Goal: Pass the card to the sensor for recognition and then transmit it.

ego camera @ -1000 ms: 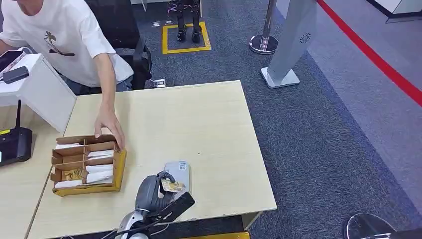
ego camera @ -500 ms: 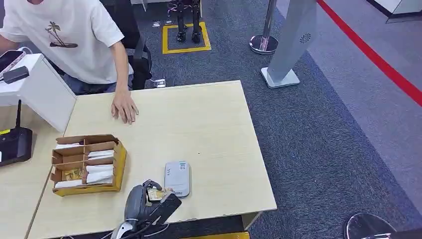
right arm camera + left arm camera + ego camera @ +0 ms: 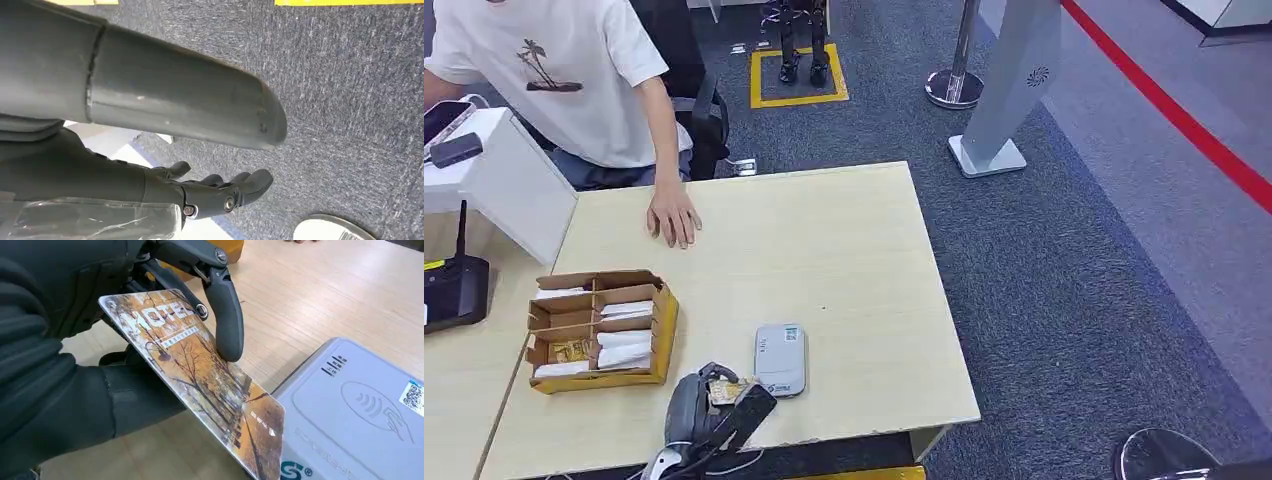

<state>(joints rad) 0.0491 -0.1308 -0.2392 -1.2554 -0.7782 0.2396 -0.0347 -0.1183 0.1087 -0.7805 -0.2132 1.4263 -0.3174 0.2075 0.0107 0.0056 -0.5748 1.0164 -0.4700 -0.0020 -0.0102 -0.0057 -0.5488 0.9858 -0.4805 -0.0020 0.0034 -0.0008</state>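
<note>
1. A cardboard organiser (image 3: 602, 330) sits on the wooden table (image 3: 844, 260)
2. The left hand (image 3: 714, 405) pinches an autumn-printed card (image 3: 200, 380), its corner over the grey sensor (image 3: 780, 358)
3. The right hand (image 3: 215, 192) hangs above carpet, fingers loosely spread, holding nothing

My light wooden table (image 3: 844, 250) carries a cardboard divider box (image 3: 600, 331), a grey card reader (image 3: 781, 358) and a person's hand (image 3: 673, 215).

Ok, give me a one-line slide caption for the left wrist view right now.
Left hand holds the autumn-print hotel card tilted over the near edge of the grey card reader on the wooden table.
</note>
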